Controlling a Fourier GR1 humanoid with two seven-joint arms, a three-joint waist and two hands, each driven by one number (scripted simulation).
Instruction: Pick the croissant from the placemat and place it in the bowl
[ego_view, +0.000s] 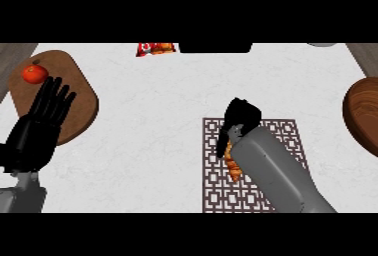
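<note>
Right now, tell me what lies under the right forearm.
Under the right hand and forearm, the croissant shows as an orange strip on the patterned placemat. The rest of it is covered, as is any grip.

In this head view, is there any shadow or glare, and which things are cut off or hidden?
Head view: even light, with no glare or clear cast shadows on the counter; the right hand and its forearm hide most of the croissant on the placemat; the wooden bowl is cut by the right edge, the snack bag by the top.

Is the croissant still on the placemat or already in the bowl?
On the placemat: the croissant lies there beside the right hand; the bowl is apart.
</note>
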